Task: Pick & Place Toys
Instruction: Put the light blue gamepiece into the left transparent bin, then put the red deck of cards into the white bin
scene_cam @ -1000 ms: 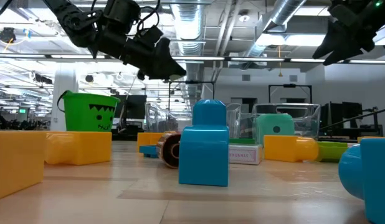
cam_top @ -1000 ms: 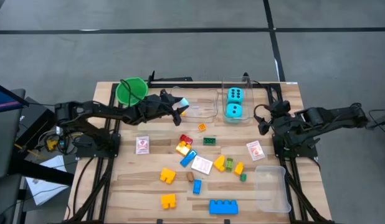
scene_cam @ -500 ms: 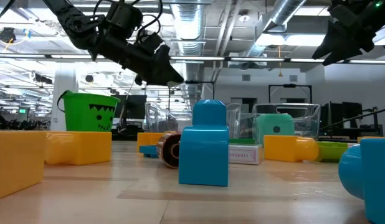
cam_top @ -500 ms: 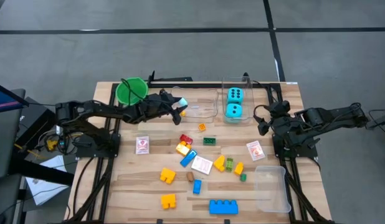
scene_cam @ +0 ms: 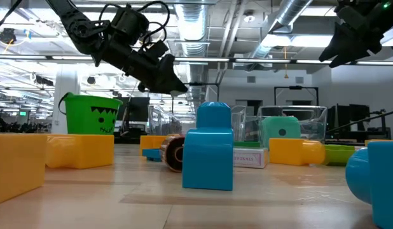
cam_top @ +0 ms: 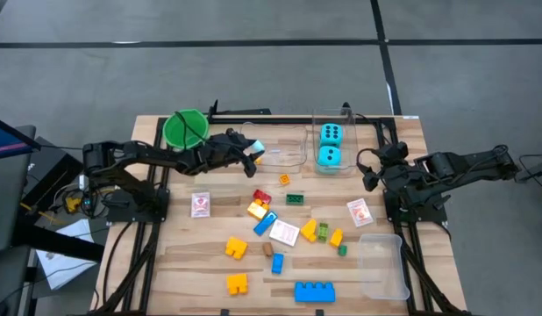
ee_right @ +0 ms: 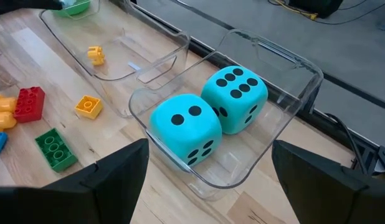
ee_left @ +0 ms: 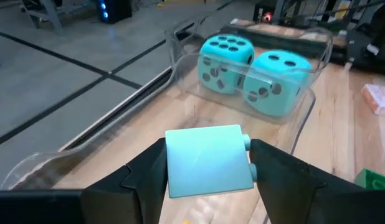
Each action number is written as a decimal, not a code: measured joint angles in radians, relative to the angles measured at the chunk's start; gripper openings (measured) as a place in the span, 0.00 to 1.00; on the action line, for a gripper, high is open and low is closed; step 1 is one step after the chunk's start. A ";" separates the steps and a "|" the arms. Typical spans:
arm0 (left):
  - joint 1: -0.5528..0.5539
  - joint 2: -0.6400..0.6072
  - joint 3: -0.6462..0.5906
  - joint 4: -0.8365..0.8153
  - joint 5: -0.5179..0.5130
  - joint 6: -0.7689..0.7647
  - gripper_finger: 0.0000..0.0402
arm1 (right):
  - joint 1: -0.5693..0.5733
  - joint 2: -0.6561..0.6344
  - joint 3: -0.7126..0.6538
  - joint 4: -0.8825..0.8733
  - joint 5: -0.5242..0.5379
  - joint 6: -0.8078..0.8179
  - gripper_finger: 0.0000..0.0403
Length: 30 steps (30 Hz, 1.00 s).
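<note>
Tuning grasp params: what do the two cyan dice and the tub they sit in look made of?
Cyan dice: probably soft foam or matte plastic; dull surface without glare, rounded corners, flat black dots. Which of the two cannot be told. Clear tub: thin rigid transparent plastic, glossy; the wood and dice show through it, with bright highlights along its rim.
</note>
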 joint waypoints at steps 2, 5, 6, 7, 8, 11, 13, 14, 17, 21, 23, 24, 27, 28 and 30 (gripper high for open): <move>0.012 0.000 0.000 -0.035 0.000 0.000 0.50 | 0.000 0.000 0.000 0.000 0.000 0.000 0.82; 0.032 0.000 0.000 -0.075 -0.003 -0.009 0.50 | 0.000 0.000 0.000 0.000 0.000 0.000 0.82; 0.037 0.000 0.000 -0.087 -0.005 -0.014 0.51 | 0.000 0.000 0.000 0.000 0.000 0.000 0.82; 0.040 0.000 0.000 -0.091 -0.005 -0.022 0.51 | 0.000 0.000 0.000 0.000 0.000 0.000 0.82; 0.041 0.000 0.000 -0.090 -0.006 -0.026 0.52 | 0.000 0.000 0.000 0.000 0.000 0.000 0.82; 0.042 0.000 0.000 -0.089 -0.005 -0.028 0.54 | 0.000 0.000 0.000 0.000 0.000 0.000 0.82; 0.042 0.000 0.000 -0.089 -0.005 -0.028 0.55 | 0.000 0.000 0.000 0.000 0.000 0.000 0.82; 0.042 0.000 0.000 -0.089 -0.004 -0.028 0.55 | 0.000 0.000 0.000 0.000 0.000 0.000 0.82; 0.042 0.000 0.000 -0.089 -0.004 -0.027 0.54 | 0.000 0.000 0.000 0.000 0.000 0.000 0.82; 0.042 0.000 0.000 -0.089 -0.021 -0.027 0.53 | 0.000 0.000 0.000 0.000 0.000 0.000 0.82; 0.042 0.000 0.000 -0.088 -0.036 -0.026 0.53 | 0.000 0.000 0.000 -0.001 0.000 0.000 0.82; 0.042 0.000 0.000 -0.088 -0.039 -0.026 0.53 | 0.000 0.000 0.000 0.000 0.000 0.000 0.82; 0.040 0.000 0.000 -0.088 -0.041 -0.026 0.54 | 0.000 0.000 0.000 -0.001 0.000 0.000 0.82; 0.037 -0.002 0.000 -0.089 -0.041 -0.026 0.54 | 0.000 0.000 0.000 -0.001 0.000 0.000 0.82; 0.030 -0.019 -0.001 -0.092 -0.041 -0.026 0.53 | 0.000 0.000 0.000 -0.001 0.000 0.000 0.82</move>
